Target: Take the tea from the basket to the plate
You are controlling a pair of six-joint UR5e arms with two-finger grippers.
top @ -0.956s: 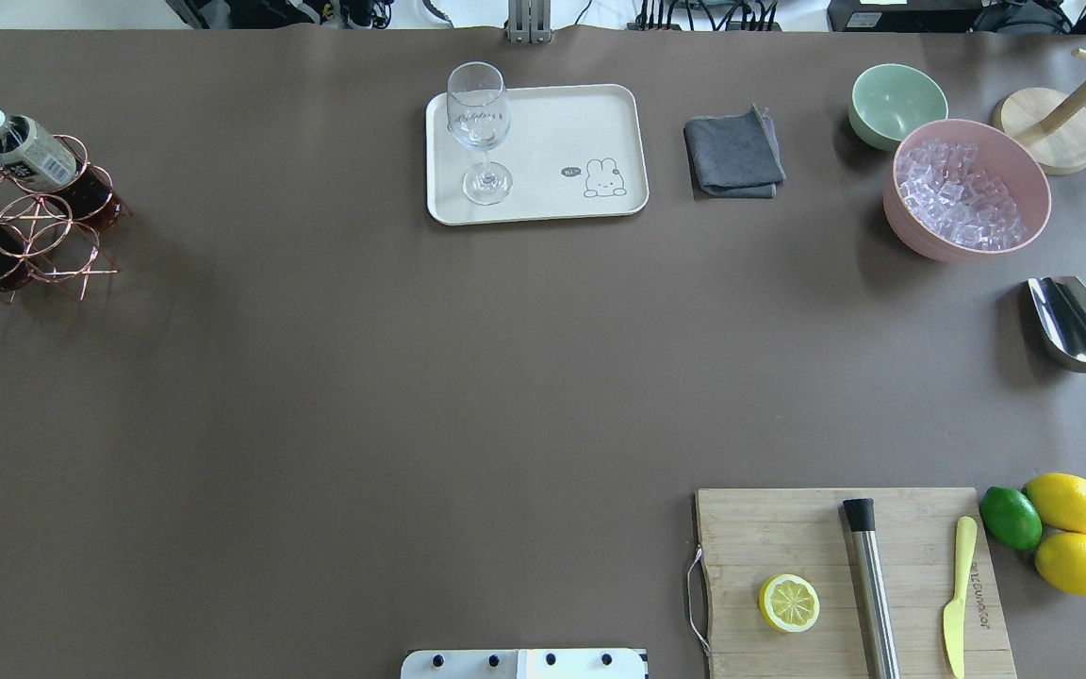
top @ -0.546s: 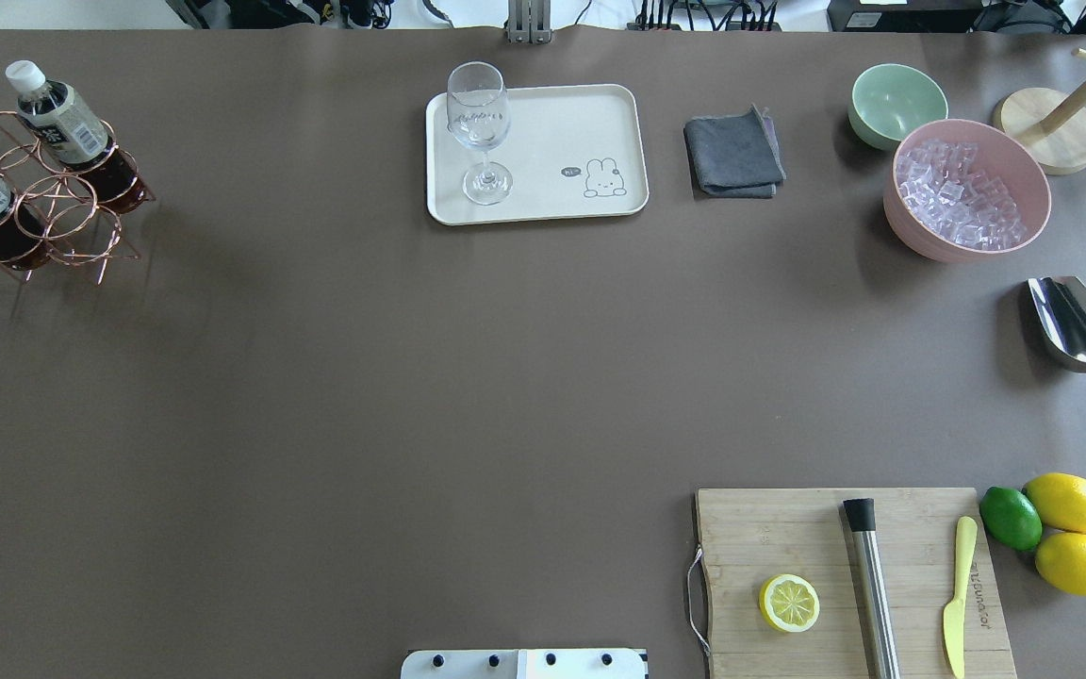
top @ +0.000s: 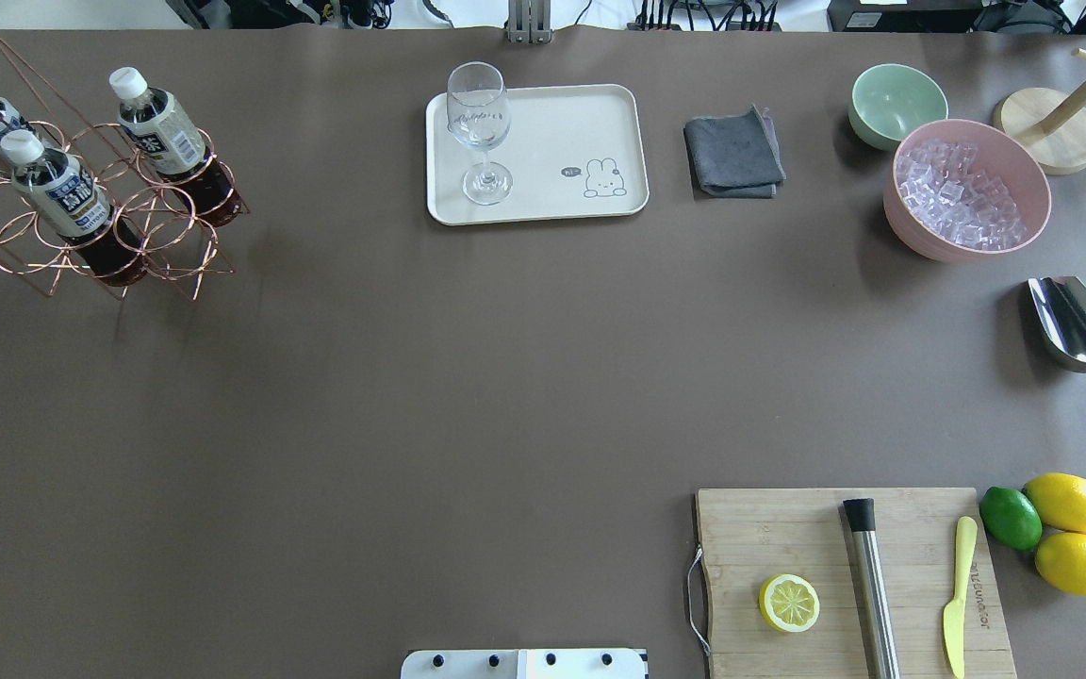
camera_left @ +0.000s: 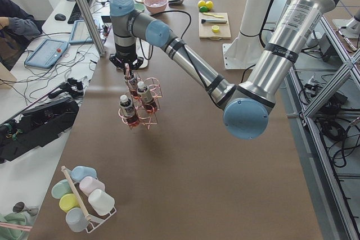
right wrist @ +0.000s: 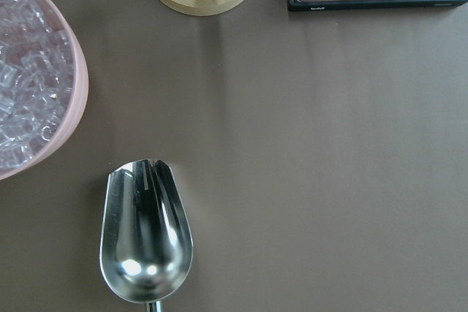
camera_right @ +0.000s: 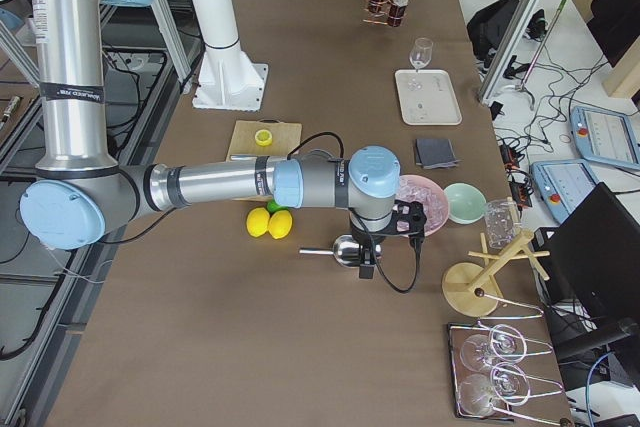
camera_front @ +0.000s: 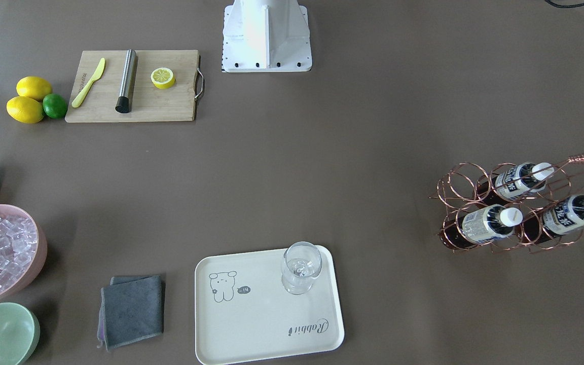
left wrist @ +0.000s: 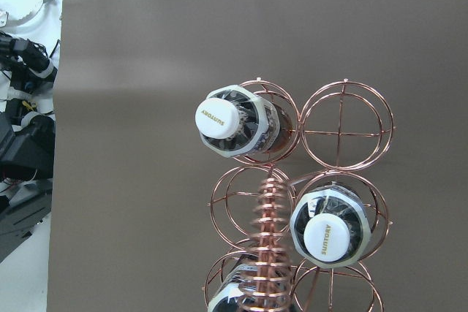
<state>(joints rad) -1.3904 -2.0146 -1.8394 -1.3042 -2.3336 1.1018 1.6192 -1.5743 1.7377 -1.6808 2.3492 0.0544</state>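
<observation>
Brown table (top: 411, 377); tea (left wrist: 222, 117) caps read SUNTORY.

Bright, even overhead light fell on the matte brown bench (top: 411, 377), leaving only soft, faint shadows beside the pink bowl (top: 911, 240). The steel scoop (right wrist: 145, 242) carried sharp glints. Near the left wrist lens, the coiled handle of the basket (left wrist: 269, 235) was blurred.
</observation>
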